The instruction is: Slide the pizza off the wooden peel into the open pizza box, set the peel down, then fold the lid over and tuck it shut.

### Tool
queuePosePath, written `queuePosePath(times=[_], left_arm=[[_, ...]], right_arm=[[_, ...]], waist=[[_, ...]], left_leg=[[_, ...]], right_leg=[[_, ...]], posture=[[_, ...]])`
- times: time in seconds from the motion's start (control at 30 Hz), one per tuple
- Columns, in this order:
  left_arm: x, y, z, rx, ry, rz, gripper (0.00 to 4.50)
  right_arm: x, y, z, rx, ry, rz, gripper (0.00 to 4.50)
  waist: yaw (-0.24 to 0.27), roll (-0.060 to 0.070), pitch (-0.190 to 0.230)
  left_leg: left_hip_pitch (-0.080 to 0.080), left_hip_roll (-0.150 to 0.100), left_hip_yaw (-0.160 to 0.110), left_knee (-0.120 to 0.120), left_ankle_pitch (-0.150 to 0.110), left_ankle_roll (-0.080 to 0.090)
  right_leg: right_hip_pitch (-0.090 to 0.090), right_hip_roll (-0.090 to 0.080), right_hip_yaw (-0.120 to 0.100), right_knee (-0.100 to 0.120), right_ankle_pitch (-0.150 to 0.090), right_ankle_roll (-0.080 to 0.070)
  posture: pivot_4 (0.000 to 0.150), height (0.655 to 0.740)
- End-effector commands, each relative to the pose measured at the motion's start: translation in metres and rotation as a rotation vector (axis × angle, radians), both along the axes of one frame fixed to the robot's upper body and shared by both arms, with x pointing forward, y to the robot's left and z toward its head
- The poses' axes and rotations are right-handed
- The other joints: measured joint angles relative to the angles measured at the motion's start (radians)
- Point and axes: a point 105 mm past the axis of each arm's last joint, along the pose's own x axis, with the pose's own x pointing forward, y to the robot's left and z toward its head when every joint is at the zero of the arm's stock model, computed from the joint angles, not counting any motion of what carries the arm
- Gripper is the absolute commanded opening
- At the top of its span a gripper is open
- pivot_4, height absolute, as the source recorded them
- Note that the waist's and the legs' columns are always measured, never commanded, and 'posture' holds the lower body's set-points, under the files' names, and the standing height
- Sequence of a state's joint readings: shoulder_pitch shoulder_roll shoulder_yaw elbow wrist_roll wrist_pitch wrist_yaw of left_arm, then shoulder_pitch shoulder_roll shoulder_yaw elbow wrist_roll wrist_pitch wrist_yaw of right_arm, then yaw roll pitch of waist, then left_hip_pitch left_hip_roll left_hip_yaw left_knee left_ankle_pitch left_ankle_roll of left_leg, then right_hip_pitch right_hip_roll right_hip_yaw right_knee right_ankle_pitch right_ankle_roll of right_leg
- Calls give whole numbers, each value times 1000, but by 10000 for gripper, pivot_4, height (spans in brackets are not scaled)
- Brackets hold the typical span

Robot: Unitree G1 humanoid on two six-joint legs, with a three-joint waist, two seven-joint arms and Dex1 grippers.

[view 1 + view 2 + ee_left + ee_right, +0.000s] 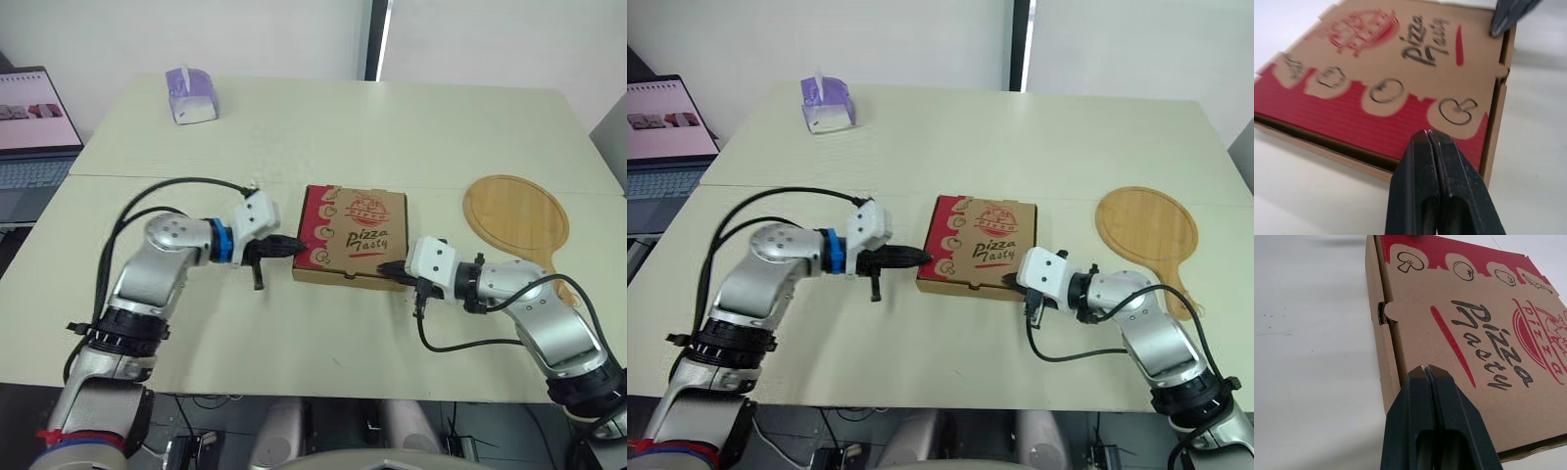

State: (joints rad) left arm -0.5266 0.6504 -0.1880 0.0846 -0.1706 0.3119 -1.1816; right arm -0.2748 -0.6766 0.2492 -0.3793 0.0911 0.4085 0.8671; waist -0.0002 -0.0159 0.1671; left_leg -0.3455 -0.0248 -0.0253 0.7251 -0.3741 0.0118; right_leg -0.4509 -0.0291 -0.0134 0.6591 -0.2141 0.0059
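Finds the left gripper [292, 245], fingers pressed together on nothing, at the left side of the pizza box [353, 233] in mid-table [294, 127]. Shows the lid folded down, with a dark gap along that left side, nearest this arm. Puts the right gripper [394, 267], likewise closed tip to tip, at the near right corner, with the bare wooden peel [514, 215] lying flat farther right.

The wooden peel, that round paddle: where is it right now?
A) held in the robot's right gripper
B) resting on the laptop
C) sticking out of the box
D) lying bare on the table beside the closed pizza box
D: the wooden peel lies flat and bare on the table, to the right of the closed pizza box and apart from it, with nothing holding it.
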Motion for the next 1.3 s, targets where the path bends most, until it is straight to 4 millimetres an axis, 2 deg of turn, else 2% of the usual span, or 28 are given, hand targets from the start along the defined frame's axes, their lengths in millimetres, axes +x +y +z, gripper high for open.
queuePosePath(times=[0.03,0.1,0.27,0.4,0.5,0.6,0.7,0.77,0.87,1.0,1.3], left_arm=[[-1,13,-24,87,35,40,0],[0,14,-26,76,32,50,0],[1,5,8,-130,-31,83,0],[19,33,29,-222,-113,300,0],[26,44,20,-218,-118,420,0],[29,40,5,-215,-79,466,0],[22,18,-15,-209,-1,423,0],[12,2,-22,-209,36,366,0],[2,-13,-22,-230,68,322,0],[-14,-23,-21,-239,88,280,0],[-15,-18,-25,-219,75,312,0]], right_arm=[[3,-3,0,-29,-17,-8,320],[4,-3,-1,-38,-24,-14,320],[14,-6,19,38,-116,-58,320],[31,-33,38,112,-192,-232,320],[44,-51,34,98,-222,-349,320],[53,-58,23,77,-198,-411,320],[54,-50,6,39,-154,-377,320],[51,-39,3,55,-131,-335,320],[41,-24,3,85,-100,-263,320],[30,-23,3,96,-74,-239,320],[23,-27,-1,74,-53,-241,320]], waist=[[0,1,-1],[0,1,-3],[-1,1,-4],[0,1,-4],[0,1,-4],[0,1,-4],[0,1,-4],[-1,1,-4],[-1,1,-4],[0,1,-4],[0,1,-4]], left_leg=[[0,0,0,0,0,0],[1,0,0,0,0,0],[6,0,0,0,0,1],[4,0,0,0,0,0],[4,0,0,0,0,0],[4,0,0,0,0,0],[4,0,0,0,0,0],[4,0,0,0,0,0],[2,0,0,0,0,0],[1,0,0,0,0,0],[1,0,0,0,0,0]], right_leg=[[0,0,0,0,0,0],[1,0,0,0,0,0],[5,0,1,0,0,0],[4,0,0,0,0,0],[4,0,0,0,0,0],[4,-1,0,0,0,0],[4,-1,0,0,0,0],[4,-1,0,0,0,0],[1,-1,1,0,0,0],[1,-1,1,0,0,0],[1,-1,1,0,0,0]], posture=[[1500,7251],[1500,7251],[1500,7251],[1500,7251],[1500,7251],[1500,7251],[1500,7251],[1500,7251],[1500,7251],[1500,7251],[1500,7251]])
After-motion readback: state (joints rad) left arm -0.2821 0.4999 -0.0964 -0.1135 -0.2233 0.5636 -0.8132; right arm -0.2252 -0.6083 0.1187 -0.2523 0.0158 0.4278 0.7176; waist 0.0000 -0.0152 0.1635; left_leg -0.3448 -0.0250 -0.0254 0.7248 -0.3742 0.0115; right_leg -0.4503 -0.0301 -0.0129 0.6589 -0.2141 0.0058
